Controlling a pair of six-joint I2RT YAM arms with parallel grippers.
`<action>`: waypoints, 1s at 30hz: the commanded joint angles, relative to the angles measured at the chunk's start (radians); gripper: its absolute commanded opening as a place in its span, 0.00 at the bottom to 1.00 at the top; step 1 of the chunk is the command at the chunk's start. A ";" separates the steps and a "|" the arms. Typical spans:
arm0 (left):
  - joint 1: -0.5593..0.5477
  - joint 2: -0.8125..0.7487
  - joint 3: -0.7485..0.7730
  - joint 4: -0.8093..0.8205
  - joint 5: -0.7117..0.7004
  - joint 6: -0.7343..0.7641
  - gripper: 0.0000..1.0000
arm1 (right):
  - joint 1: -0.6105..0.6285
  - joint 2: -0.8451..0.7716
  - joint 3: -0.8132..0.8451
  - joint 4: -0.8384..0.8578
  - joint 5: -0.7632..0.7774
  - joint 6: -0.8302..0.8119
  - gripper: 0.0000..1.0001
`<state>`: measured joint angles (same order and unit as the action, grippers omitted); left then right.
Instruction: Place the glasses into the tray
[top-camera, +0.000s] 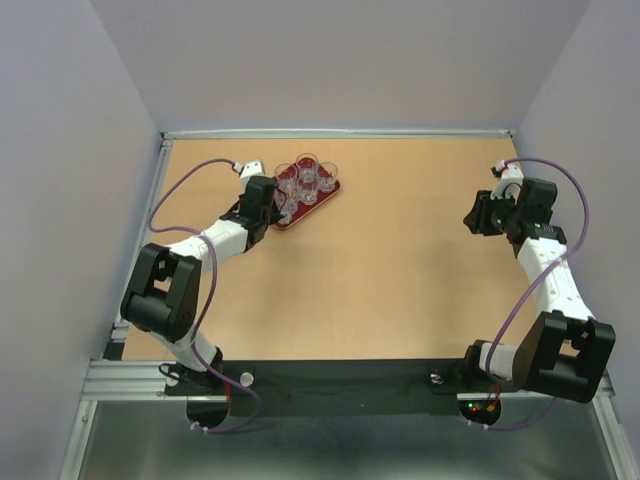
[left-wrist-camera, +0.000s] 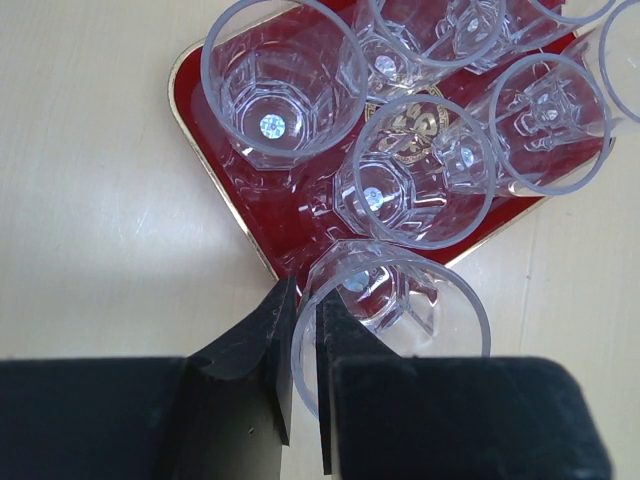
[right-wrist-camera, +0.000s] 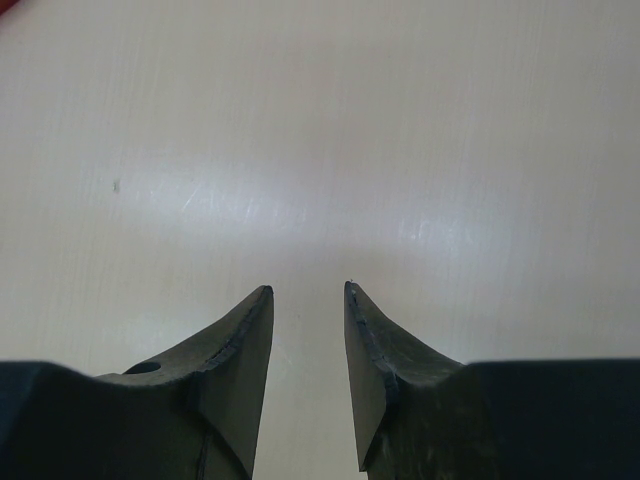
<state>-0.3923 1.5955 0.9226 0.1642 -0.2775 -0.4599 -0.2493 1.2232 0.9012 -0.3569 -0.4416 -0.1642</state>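
Note:
The dark-red tray (top-camera: 292, 221) lies at the back left of the table, and several clear glasses (top-camera: 306, 174) stand on it. In the left wrist view the tray (left-wrist-camera: 203, 112) holds glasses close together, one at its left corner (left-wrist-camera: 285, 85) and one over the gold emblem (left-wrist-camera: 425, 170). My left gripper (left-wrist-camera: 307, 292) is shut on the rim wall of the nearest glass (left-wrist-camera: 405, 300), one finger inside and one outside. That glass's base is at the tray's near corner; I cannot tell whether it rests there. My left gripper is also in the top view (top-camera: 274, 206). My right gripper (right-wrist-camera: 307, 288) is open and empty.
My right gripper (top-camera: 473, 217) hovers over bare tan table at the far right, well away from the tray. A raised metal rail (top-camera: 340, 133) runs along the table's back edge, and grey walls close in the sides.

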 joint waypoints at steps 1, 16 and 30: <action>0.006 0.017 0.055 0.024 -0.017 0.010 0.00 | -0.007 -0.011 -0.007 0.038 0.004 -0.011 0.40; 0.007 0.072 0.058 0.021 -0.025 0.026 0.05 | -0.007 -0.014 -0.008 0.039 0.004 -0.011 0.40; 0.007 0.037 0.078 0.003 -0.015 0.032 0.53 | -0.008 -0.019 -0.008 0.039 0.004 -0.014 0.40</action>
<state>-0.3904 1.6875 0.9562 0.1585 -0.2878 -0.4377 -0.2493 1.2232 0.9012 -0.3569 -0.4412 -0.1646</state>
